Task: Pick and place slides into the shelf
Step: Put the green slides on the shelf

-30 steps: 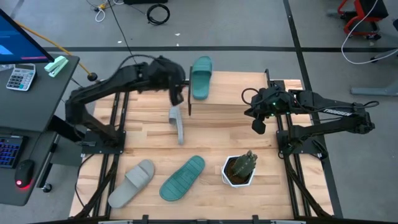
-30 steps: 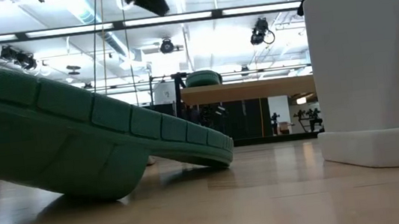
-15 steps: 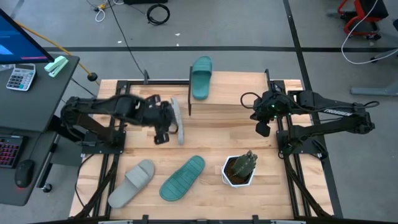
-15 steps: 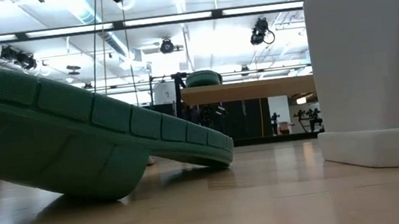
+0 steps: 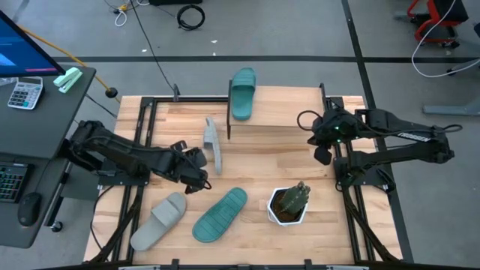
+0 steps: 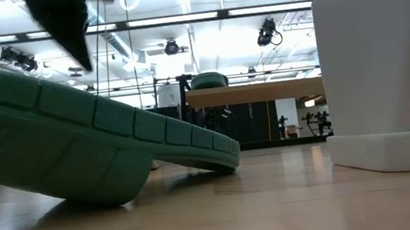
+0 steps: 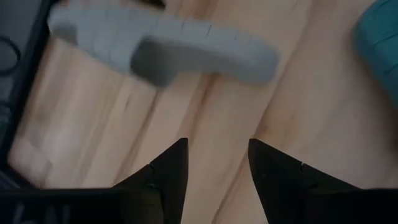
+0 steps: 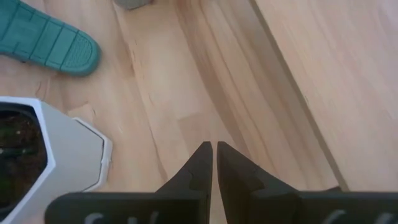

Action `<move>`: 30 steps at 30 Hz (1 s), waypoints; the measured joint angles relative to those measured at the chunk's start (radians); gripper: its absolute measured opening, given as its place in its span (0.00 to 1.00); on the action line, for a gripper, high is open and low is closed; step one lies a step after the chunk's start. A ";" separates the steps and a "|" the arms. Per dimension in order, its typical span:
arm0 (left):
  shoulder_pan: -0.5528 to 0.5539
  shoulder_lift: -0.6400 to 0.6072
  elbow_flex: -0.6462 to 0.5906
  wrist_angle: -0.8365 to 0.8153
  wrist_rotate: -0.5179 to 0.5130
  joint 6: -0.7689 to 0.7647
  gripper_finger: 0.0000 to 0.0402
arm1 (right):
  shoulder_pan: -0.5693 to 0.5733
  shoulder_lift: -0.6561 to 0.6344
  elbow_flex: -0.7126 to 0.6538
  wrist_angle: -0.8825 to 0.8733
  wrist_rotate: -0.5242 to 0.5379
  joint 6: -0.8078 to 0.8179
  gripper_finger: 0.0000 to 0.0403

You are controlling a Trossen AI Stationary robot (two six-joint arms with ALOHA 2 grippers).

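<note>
- the wooden table (image 5: pixel 262 161) carries four slides, a shelf and a potted plant, with both dark arms reaching in from its sides.
- the shelf (image 5: pixel 292 109) runs along the far half of the table; one teal slide (image 5: pixel 242 92) lies on top of its left end.
- a second teal slide (image 5: pixel 220 214) lies sole-up on the table's near part, just beside the white pot with a green plant (image 5: pixel 289 204); in the low view it fills the foreground.
- a grey slide (image 5: pixel 160 220) lies flat near the table's near left corner, to the left of that teal slide.
- the other grey slide (image 5: pixel 214 145) stands on its edge near the table's middle, beside the shelf's left end.
- the left pincer (image 5: pixel 193 171) hangs low over the table between the two grey slides, its fingers (image 7: pixel 168 168) parted and holding nothing.
- the right pincer (image 5: pixel 322 154) hovers by the shelf's right end, its fingers (image 8: pixel 198 163) pressed together and empty.
</note>
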 joint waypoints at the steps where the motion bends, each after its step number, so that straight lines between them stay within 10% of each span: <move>1: 0.002 -0.009 -0.024 0.027 0.013 -0.016 0.43 | 0.000 -0.005 0.000 0.000 0.000 0.005 0.07; 30: 0.028 -0.216 -0.444 0.713 0.710 -0.392 0.45 | 0.000 -0.026 0.000 -0.087 -0.013 0.076 0.07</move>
